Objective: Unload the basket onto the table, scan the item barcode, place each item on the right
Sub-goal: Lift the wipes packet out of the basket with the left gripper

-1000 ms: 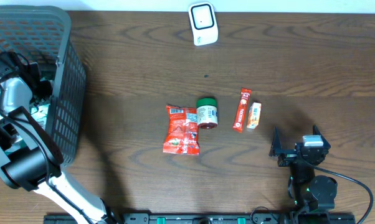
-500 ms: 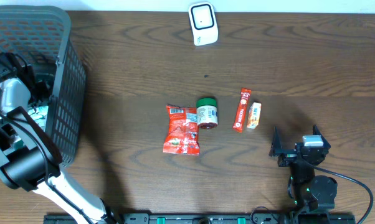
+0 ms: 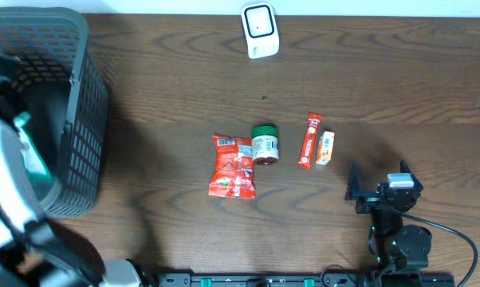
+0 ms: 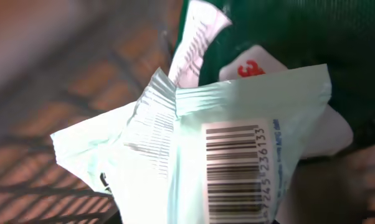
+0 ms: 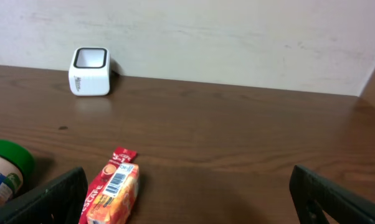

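A pale mint packet [image 4: 194,143] with a printed barcode [image 4: 234,171] fills the left wrist view, close to the camera; it hides the fingers. In the overhead view my left gripper [image 3: 22,131] is a blur raised over the dark basket [image 3: 84,119], shut on that packet [image 3: 34,159]. The white scanner [image 3: 260,30] stands at the table's far edge and also shows in the right wrist view as the scanner [image 5: 89,71]. My right gripper [image 3: 379,194] rests open near the front right edge, its jaws wide apart with nothing between them [image 5: 187,205].
Mid-table lie a red snack packet [image 3: 234,165], a green-lidded jar [image 3: 265,144], a red stick sachet [image 3: 308,141] and a small orange box [image 3: 325,147]. The orange box [image 5: 113,193] lies just ahead of my right gripper's left finger.
My left arm has risen out of the basket toward the camera, carrying the mint packet. The right arm and the items on the table have not moved.
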